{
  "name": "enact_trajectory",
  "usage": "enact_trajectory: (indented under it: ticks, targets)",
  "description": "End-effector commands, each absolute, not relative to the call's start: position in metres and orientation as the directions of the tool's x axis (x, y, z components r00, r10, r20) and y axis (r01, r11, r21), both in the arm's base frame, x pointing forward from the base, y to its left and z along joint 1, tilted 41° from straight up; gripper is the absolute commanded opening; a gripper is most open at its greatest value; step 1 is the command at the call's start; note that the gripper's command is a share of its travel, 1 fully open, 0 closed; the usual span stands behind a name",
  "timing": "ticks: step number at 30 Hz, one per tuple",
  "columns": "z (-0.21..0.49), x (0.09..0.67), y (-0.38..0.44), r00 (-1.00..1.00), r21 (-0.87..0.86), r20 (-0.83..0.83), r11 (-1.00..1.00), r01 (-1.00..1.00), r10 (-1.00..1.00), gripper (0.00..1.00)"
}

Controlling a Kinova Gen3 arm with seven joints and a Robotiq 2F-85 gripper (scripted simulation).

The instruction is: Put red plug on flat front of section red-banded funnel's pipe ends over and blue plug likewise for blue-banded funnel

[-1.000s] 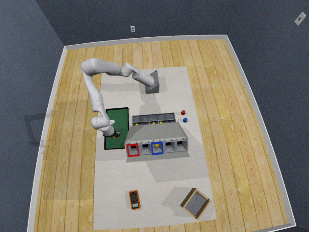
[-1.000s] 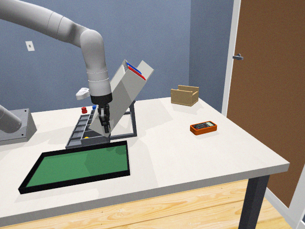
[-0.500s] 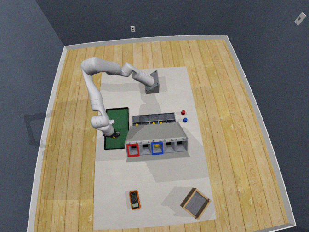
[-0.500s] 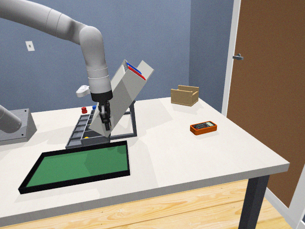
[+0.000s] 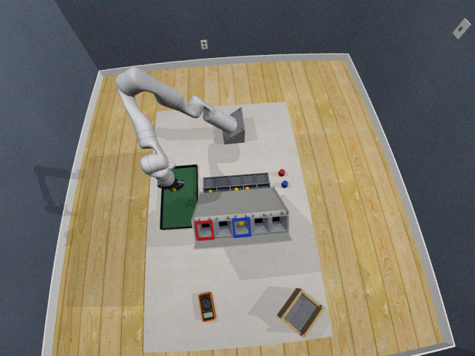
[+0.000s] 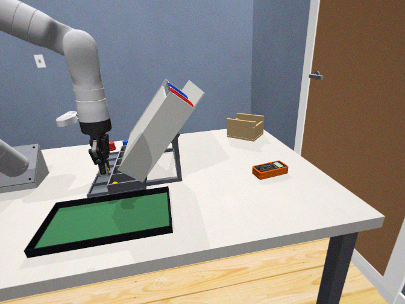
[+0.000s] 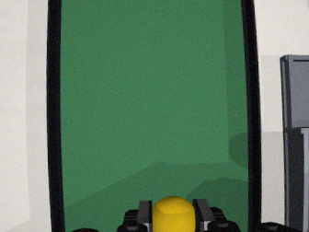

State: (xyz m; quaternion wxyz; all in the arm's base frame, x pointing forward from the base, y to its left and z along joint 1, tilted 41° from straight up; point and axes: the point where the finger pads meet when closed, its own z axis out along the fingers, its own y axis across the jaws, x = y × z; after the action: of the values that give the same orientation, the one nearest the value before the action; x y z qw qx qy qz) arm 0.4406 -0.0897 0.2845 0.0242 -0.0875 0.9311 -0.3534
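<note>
My gripper (image 5: 174,187) (image 6: 103,168) (image 7: 172,216) is shut on a yellow marble (image 5: 173,189) (image 7: 172,220) and holds it above the far end of the green marble tray (image 5: 180,214) (image 6: 104,217) (image 7: 152,92). The tilted grey cover (image 5: 239,200) (image 6: 156,131) has a row of funnels at its raised end. The red-banded funnel (image 5: 203,230) is at the left. The blue-banded funnel (image 5: 241,227) has a yellow marble (image 5: 240,223) in it. The row of sections (image 5: 235,179) (image 6: 111,181) (image 7: 296,92) holds three marbles. The red plug (image 5: 281,171) (image 6: 112,145) and the blue plug (image 5: 284,184) (image 6: 125,142) stand beyond it.
An orange multimeter (image 5: 207,306) (image 6: 270,169) and a wooden box (image 5: 301,312) (image 6: 245,126) lie on the white table, far from the arm. The arm's grey base block (image 5: 234,128) (image 6: 19,166) stands at the back. A metal stand (image 6: 176,160) props up the cover.
</note>
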Motion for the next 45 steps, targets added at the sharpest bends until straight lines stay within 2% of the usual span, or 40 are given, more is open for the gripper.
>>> enact_trajectory:
  ticks: [1, 7, 8, 14, 24, 25, 31, 41, 42, 45]
  targets:
    - [0.302, 0.421, -0.072, -0.977, -0.653, -0.025, 0.743, -0.144, -0.212, 0.0]
    - [0.302, 0.421, -0.072, -0.977, -0.653, -0.025, 0.743, -0.144, -0.212, 0.0]
    - [0.276, 0.424, -0.01, -0.98, -0.658, -0.011, 0.74, -0.143, -0.2, 0.0]
    - [0.253, 0.424, 0.059, -0.98, -0.658, -0.011, 0.74, -0.143, -0.2, 0.0]
    - [0.251, 0.424, 0.064, -0.98, -0.658, -0.011, 0.74, -0.143, -0.2, 0.0]
    - [0.232, 0.426, 0.129, -0.978, -0.652, -0.017, 0.744, -0.147, -0.209, 0.0]
    - [0.208, 0.425, 0.203, -0.978, -0.652, -0.017, 0.744, -0.147, -0.209, 0.0]
    - [0.208, 0.425, 0.204, -0.978, -0.652, -0.017, 0.744, -0.147, -0.209, 0.0]
    - [0.189, 0.426, 0.27, -0.975, -0.644, -0.024, 0.75, -0.152, -0.219, 0.0]
    - [0.185, 0.425, 0.286, -0.975, -0.644, -0.024, 0.75, -0.152, -0.219, 0.0]
